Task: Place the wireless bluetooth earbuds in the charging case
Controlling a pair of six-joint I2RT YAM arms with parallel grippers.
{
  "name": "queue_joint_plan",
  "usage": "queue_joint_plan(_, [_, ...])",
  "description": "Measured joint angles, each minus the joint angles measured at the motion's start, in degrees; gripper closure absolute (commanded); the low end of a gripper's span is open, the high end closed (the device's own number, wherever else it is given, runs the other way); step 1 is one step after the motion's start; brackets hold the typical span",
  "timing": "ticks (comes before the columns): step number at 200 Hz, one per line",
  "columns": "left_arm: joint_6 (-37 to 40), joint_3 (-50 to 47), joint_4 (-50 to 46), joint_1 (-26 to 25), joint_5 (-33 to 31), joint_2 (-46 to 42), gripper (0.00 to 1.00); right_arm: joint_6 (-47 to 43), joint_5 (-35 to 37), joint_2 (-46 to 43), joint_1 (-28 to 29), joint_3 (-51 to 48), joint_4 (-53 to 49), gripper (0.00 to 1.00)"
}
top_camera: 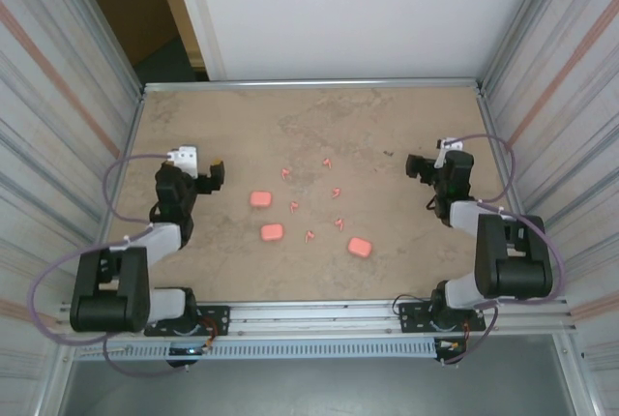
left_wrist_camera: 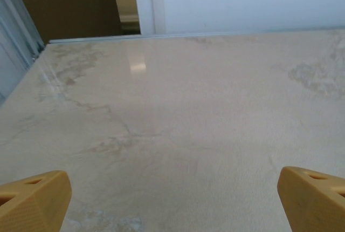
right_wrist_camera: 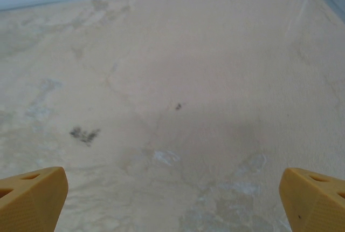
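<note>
Several tiny salmon-pink earbuds (top_camera: 335, 193) lie scattered on the tan table's middle, among them one further back (top_camera: 327, 161) and one nearer (top_camera: 309, 236). Three pink charging cases sit among them: one at centre left (top_camera: 260, 199), one just in front of it (top_camera: 272, 232), one to the right (top_camera: 360, 247). My left gripper (top_camera: 208, 176) (left_wrist_camera: 172, 205) hangs open to the left of the cases, its yellow fingertips (left_wrist_camera: 35, 199) wide apart over bare table. On the other side, my right gripper (top_camera: 418, 166) (right_wrist_camera: 172, 205) is open too, with nothing between its fingertips (right_wrist_camera: 312, 197).
Striped walls (top_camera: 82, 126) close in both sides of the table. Along its far edge runs a rail (top_camera: 309, 83) below a white panel. Dark specks (right_wrist_camera: 84, 134) mark the surface ahead of the right gripper.
</note>
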Motion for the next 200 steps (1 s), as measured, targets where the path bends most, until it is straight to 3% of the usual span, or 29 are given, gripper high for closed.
queue_joint_plan(44, [-9.44,0.87,-9.88,0.00,-1.40,-7.91,0.01,-1.05,-4.74,-6.25,5.25,6.12,-13.70,0.00])
queue_joint_plan(99, [-23.06,1.84,-22.38,0.00,3.50,-14.78,0.01,-10.73,-14.56,-7.21,21.31,18.29,-29.16,0.00])
queue_joint_plan(138, [-27.02,3.06,-29.70,0.00,7.02,-19.45,0.01,-19.56,-20.92,-1.79,30.27,27.63,-37.22,0.00])
queue_joint_plan(200, [-28.79,3.13,-36.89,-0.04,8.94,-27.47,0.01,-36.63,-27.89,9.18,39.28,34.47,-42.66,0.00])
